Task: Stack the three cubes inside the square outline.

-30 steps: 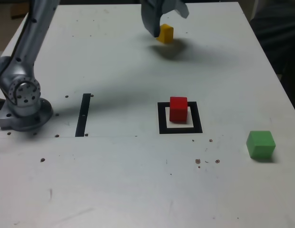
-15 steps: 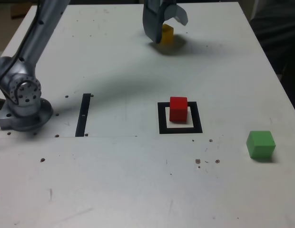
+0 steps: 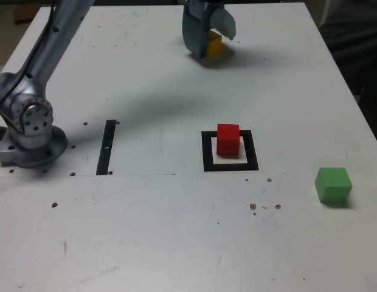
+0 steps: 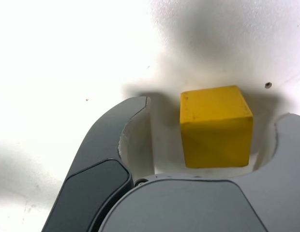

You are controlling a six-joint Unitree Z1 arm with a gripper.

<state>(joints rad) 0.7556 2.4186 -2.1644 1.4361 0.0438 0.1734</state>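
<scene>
From where I'm standing, the gripper's fingers (image 4: 138, 140) are apart, one on either side of the yellow cube (image 4: 217, 126), with a gap showing between the cube and the darker finger; on the other side I can't tell whether anything touches. The cube sits on the white tabletop (image 3: 158, 231), and I'd say it isn't gripped. Picking it up looks like the step in hand, and the fingers would need to close squarely so it doesn't twist. Away from the fingers, on the exterior view's near side of them, the red cube (image 3: 228, 140) stands inside the black square outline (image 3: 209, 165), toward its far edge rather than in the middle. Farthest out from the fingers, toward the exterior view's right, the green cube (image 3: 333, 185) rests on its own, well apart from the outline. So by my reckoning the base is down and nothing is stacked on it: the yellow one still has to be lifted, carried over and set on the red, and the green is left to fetch as well.
</scene>
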